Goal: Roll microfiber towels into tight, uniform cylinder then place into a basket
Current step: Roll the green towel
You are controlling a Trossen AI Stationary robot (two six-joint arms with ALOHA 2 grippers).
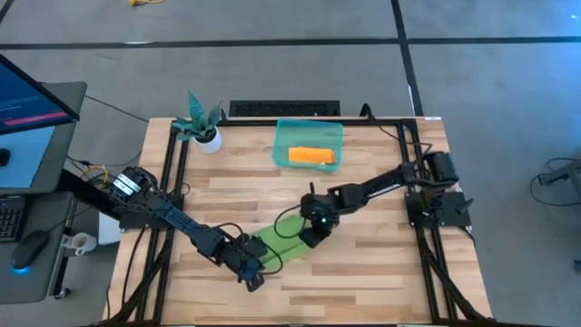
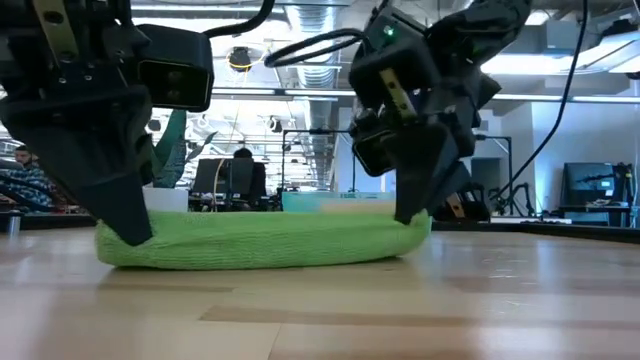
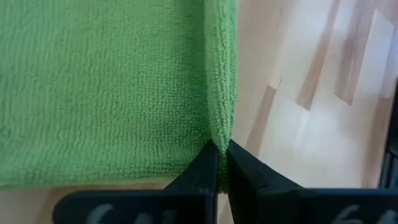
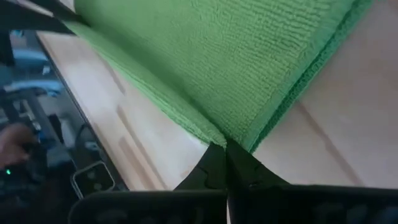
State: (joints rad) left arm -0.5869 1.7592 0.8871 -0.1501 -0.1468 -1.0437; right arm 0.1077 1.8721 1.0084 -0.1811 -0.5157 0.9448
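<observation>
Wooden table [image 1: 363, 272]: both grippers, left [image 1: 257, 270] and right [image 1: 311, 234], pinch adjacent corners of the green towel [image 1: 283, 240]; orange towel [image 1: 311, 156] in basket [image 1: 280, 145].

A: Even, bright light falls from overhead; the wooden table [image 1: 363, 272] shows only soft shadows under the arms.
B: In the low view the ceiling lamps [image 2: 240, 60] glare, near parts look dark, and the room behind blurs.

green towel [image 1: 283, 238] | orange towel [image 1: 311, 156] | teal translucent basket [image 1: 281, 145] | light wood table [image 1: 381, 282]
</observation>
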